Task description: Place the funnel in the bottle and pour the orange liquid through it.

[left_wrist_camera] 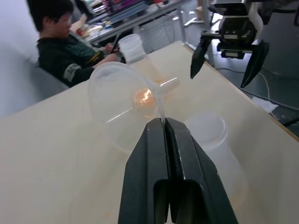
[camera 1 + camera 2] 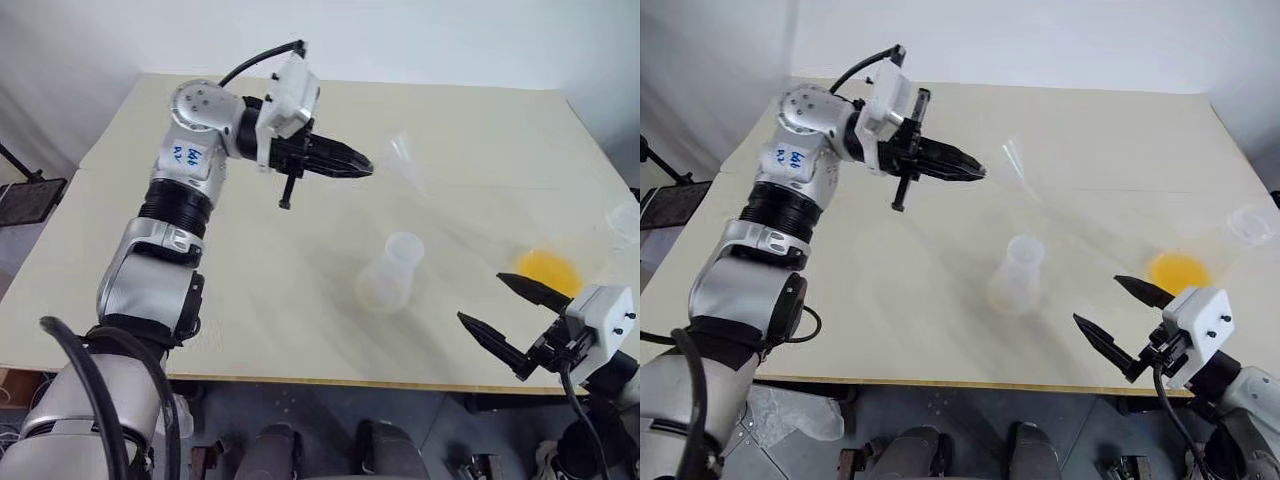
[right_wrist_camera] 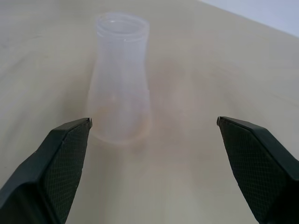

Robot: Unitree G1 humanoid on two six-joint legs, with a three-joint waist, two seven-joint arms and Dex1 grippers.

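blue handwritten marks on left arm label [image 2: 191, 155], illegible; no other txt

In the head views the funnel [image 2: 405, 160] is a faint smear right of center, its outline barely readable. The clear vessel [image 2: 628, 222] holding the orange liquid [image 2: 548, 268] is cut by the right edge. In the right wrist view both fingers [image 3: 56, 158] run off the bottom.

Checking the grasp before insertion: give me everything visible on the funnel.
The funnel is a clear, nearly colourless plastic cone with a wide round rim and a short narrow stem. The left gripper is shut on its rim edge and holds it in the air above the table, tilted on its side, the stem pointing away from the gripper. It is apart from the bottle, which stands upright below. Nothing else touches it. It looks empty.
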